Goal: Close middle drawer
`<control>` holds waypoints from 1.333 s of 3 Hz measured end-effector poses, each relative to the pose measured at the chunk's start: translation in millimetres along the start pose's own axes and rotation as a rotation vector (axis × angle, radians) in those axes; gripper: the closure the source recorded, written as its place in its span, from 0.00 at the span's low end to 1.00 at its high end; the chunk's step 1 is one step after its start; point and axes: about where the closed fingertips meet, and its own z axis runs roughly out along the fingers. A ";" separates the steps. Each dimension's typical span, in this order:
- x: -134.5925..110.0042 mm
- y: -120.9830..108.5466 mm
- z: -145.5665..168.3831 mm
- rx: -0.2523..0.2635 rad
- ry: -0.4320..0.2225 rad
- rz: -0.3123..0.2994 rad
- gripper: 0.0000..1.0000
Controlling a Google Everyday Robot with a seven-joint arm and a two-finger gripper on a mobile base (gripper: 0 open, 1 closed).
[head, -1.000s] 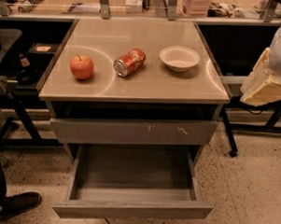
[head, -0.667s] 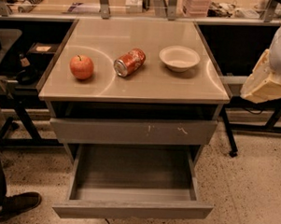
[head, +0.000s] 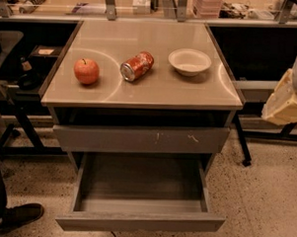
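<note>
Gripper (head: 286,99) first: the cream-coloured end of the arm sits at the 3 o'clock edge of the camera view, about level with the cabinet top (head: 139,93) and apart from it. How wide it stands cannot be made out.

At 6 o'clock, the middle drawer (head: 140,222) is pulled far out of the cabinet, its plain grey front nearest the camera and its grey box showing. Directly at its 12 o'clock is the scratched drawer front (head: 140,138), pushed in, with white marks right of centre.

On the cabinet top a red can (head: 137,66) lies on its side. An apple (head: 86,71) is at its 9 o'clock and a pale bowl (head: 189,61) at its 3 o'clock, all apart from one another. A dark shoe (head: 17,216) rests on the speckled floor at 8 o'clock.
</note>
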 end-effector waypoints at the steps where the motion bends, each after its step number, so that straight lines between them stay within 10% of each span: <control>1: 27.5 40.5 23.7 -0.055 0.053 0.053 1.00; 3: 65.6 112.2 116.3 -0.251 0.132 0.116 1.00; 4: 65.6 112.2 116.3 -0.251 0.132 0.116 1.00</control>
